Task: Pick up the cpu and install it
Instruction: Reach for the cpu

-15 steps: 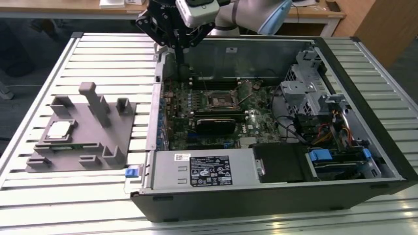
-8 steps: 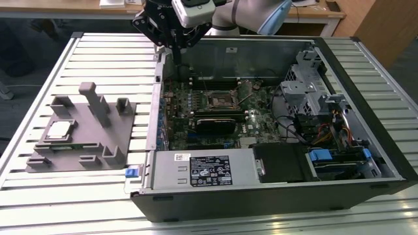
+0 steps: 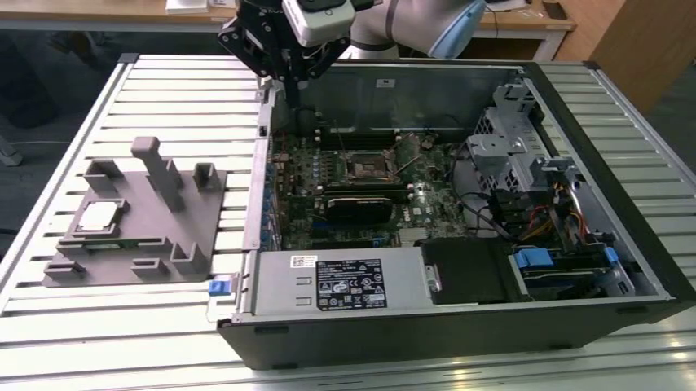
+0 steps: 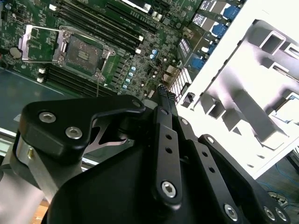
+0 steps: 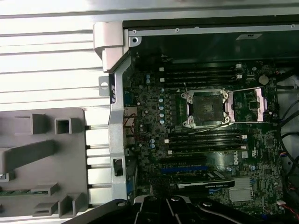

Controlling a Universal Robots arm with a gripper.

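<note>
- A grey plastic fixture [image 3: 130,248] sat on the slatted metal table [image 3: 163,90] at the exterior view's left, its blocks and posts apparently shaped to keep parts at fixed spots
- The cpu [image 3: 98,215], a small silvery square, lay flat in a recess of that fixture, well apart from the arm and not yet picked up
- To the right of the fixture, the gripper [image 3: 292,77] hung high over the far left corner of the open computer case [image 3: 457,334]
- Its jaws looked drawn together to a point and held nothing
- Inside the case, the motherboard socket [image 3: 363,169] lay face up
- In both wish-to-check wrist views its metal frame [image 5: 254,105] stood swung aside, leaving the dark seat bare, likely so the chip could drop straight in
- At the exterior view's right, a metal drive cage [image 3: 511,151] and loose cables [image 3: 566,220] filled the rest of the case
</note>
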